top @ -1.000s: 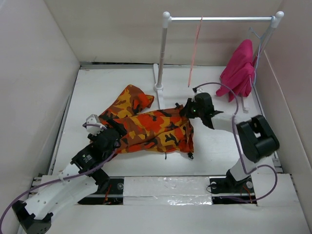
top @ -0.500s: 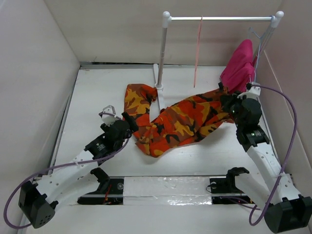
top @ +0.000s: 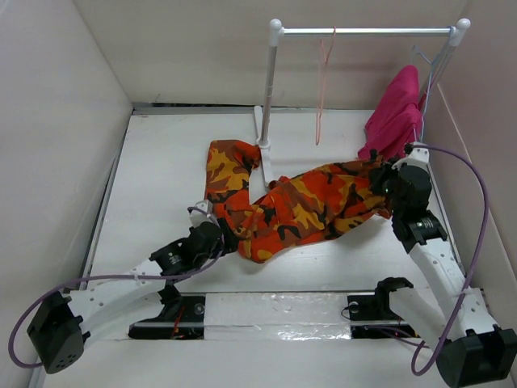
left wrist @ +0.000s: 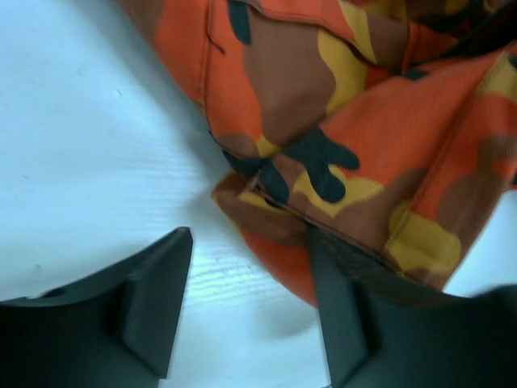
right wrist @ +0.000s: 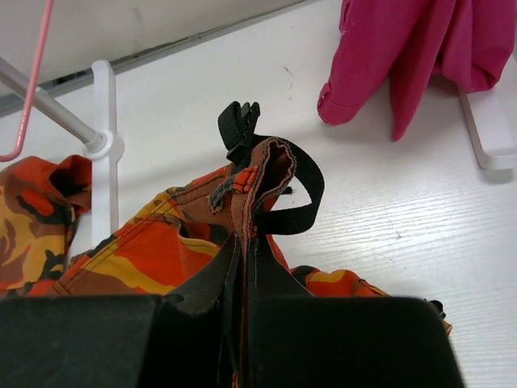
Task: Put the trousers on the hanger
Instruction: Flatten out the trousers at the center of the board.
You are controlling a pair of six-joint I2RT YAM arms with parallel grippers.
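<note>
The camouflage trousers (top: 303,206) lie stretched across the table from the rail post to the right. My right gripper (top: 386,179) is shut on their right end; in the right wrist view its jaws (right wrist: 242,259) pinch the fabric edge (right wrist: 258,174) with a black strap loop above. My left gripper (top: 216,229) is open at the trousers' lower left edge; in the left wrist view (left wrist: 246,303) one finger (left wrist: 347,315) touches the cloth (left wrist: 363,121), with bare table between the fingers. The salmon-pink hanger (top: 323,81) hangs on the rail and also shows at the left edge of the right wrist view (right wrist: 32,89).
A white tube rail frame (top: 363,31) stands at the back, its left post (top: 266,89) beside the trousers. A magenta-pink garment (top: 397,113) hangs at the rail's right end, on a pale wire hanger. Walls enclose the table on the left, back and right.
My right gripper pulled the trousers' end from the middle to the right near the pink garment, stretching them out. My left gripper, still open, came down and moved right to the lower edge. The hanger swung slightly.
</note>
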